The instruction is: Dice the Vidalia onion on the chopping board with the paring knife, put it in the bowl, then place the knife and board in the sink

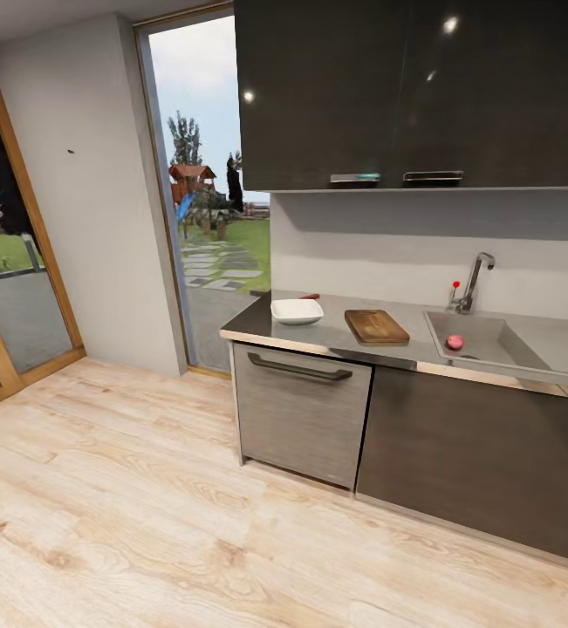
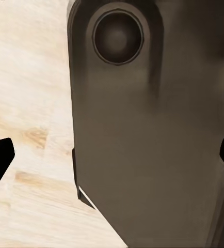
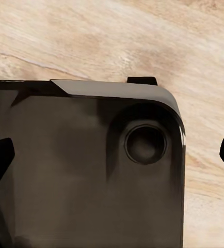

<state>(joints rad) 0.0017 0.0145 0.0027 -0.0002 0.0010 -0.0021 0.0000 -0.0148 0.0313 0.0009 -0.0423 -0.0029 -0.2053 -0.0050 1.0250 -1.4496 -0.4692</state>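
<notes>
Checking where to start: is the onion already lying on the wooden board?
No, the onion sits down in the sink, while the wooden board on the countertop beside it is bare.

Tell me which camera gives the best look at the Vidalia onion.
The head view. There the Vidalia onion sits as a small pinkish bulb in the sink, right of the chopping board. The left and right wrist views look down on wooden floor and the robot's dark base, with fingertips wide apart at the frame edges.
</notes>
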